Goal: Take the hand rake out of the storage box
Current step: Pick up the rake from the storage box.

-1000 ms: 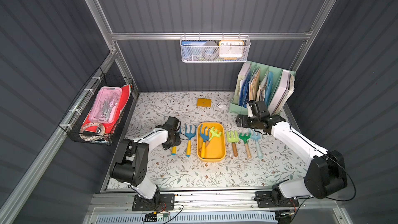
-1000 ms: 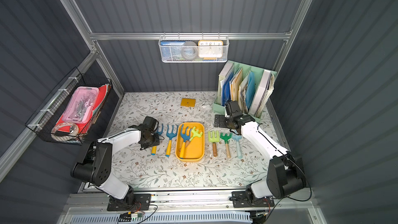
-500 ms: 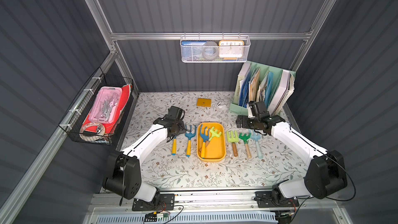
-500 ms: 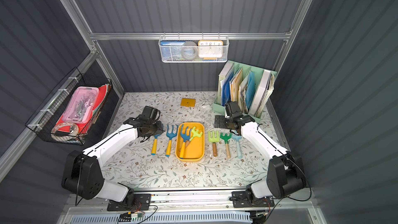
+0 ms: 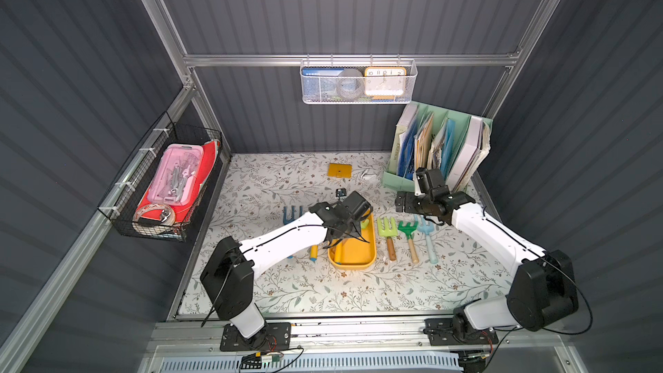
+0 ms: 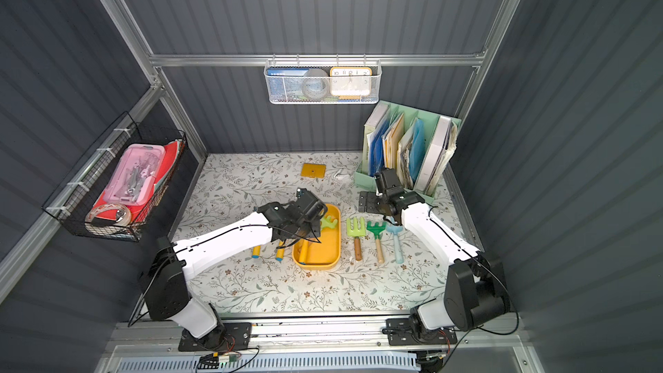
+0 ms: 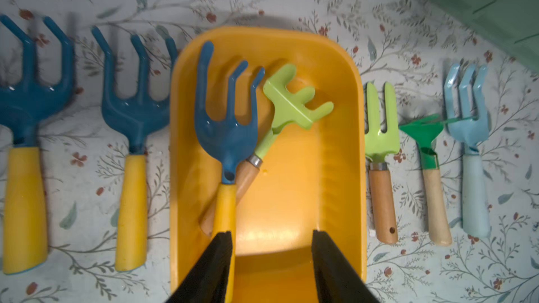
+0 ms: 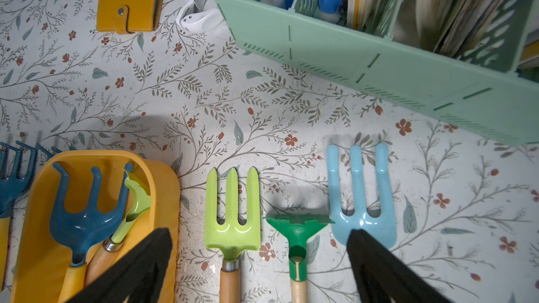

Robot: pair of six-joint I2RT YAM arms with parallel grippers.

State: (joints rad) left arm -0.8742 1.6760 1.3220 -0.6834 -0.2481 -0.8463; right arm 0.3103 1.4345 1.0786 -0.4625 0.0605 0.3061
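Storage box (image 7: 359, 153): blue rake (image 7: 224, 132), green rake (image 7: 293, 106); right side bare. 5 tools (image 7: 380, 131) outside. Left gripper (image 7: 271, 233) part-open, empty; right gripper (image 8: 259, 233) wide, empty.

In both top views the white flowery table mat (image 5: 323, 288) is bright, the dark grey walls (image 5: 71, 66) are dim, & the silver frame bars (image 5: 154, 12) lean out at the edges. Left wrist pic: the dark blue plastic forks w/ yellow handles (image 7: 32, 106) look smeary, the mint-green file holder (image 7: 481, 1) is fuzzy, & the yellow plastic tub (image 7: 344, 170) has a bright shiny patch. Right wrist pic is sharp w/ soft grey shadows.
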